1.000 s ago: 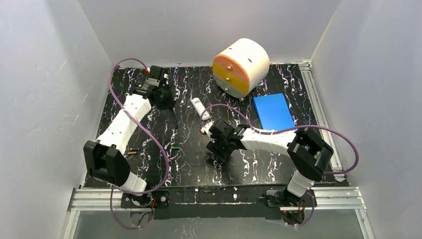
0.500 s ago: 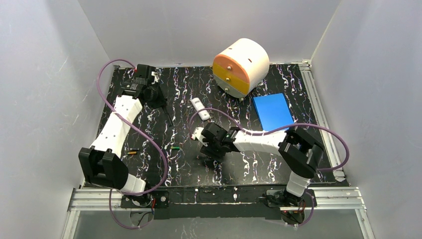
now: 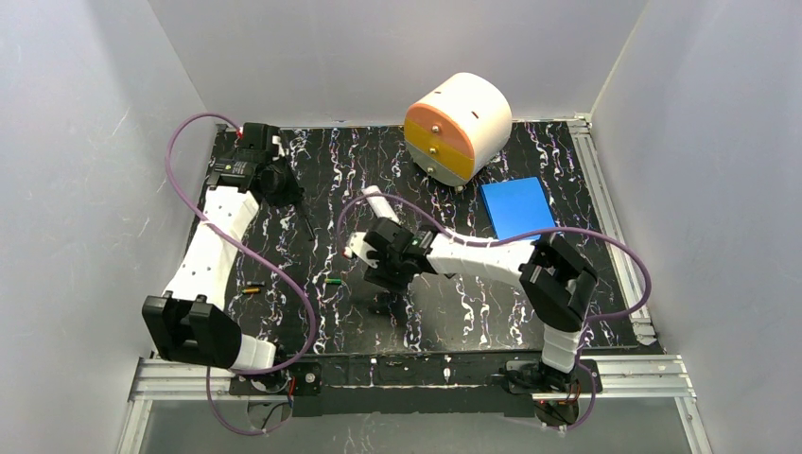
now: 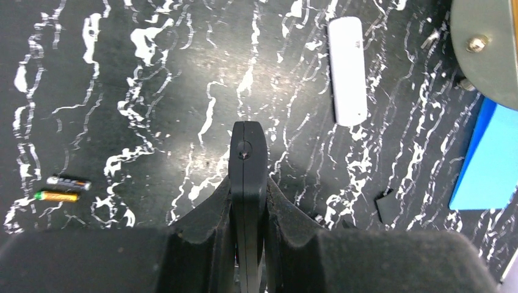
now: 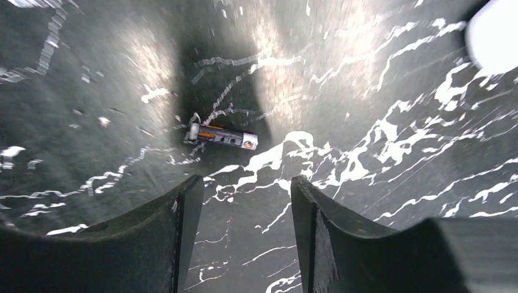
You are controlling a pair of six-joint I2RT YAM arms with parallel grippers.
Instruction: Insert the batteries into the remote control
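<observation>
The left hand (image 4: 247, 196) is squeezed shut on a black remote (image 4: 247, 155). The remote stands on its thin edge and pokes out past the fingers. Off to this hand's left, a dark battery (image 4: 68, 182) and a green and yellow battery (image 4: 56, 196) lie side by side on the dark table (image 4: 153, 73), well apart from the hand. Ahead of the hand and to its right lies a white remote (image 4: 347, 70), flat on the table. A small black bit (image 4: 385, 206) lies to the hand's right, near a blue box (image 4: 485, 159). The right hand (image 5: 245, 183) hangs over the table with its fingers apart and nothing between them. A third battery (image 5: 223, 137) lies flat just ahead of the gap between those fingers. It does not touch them.
</observation>
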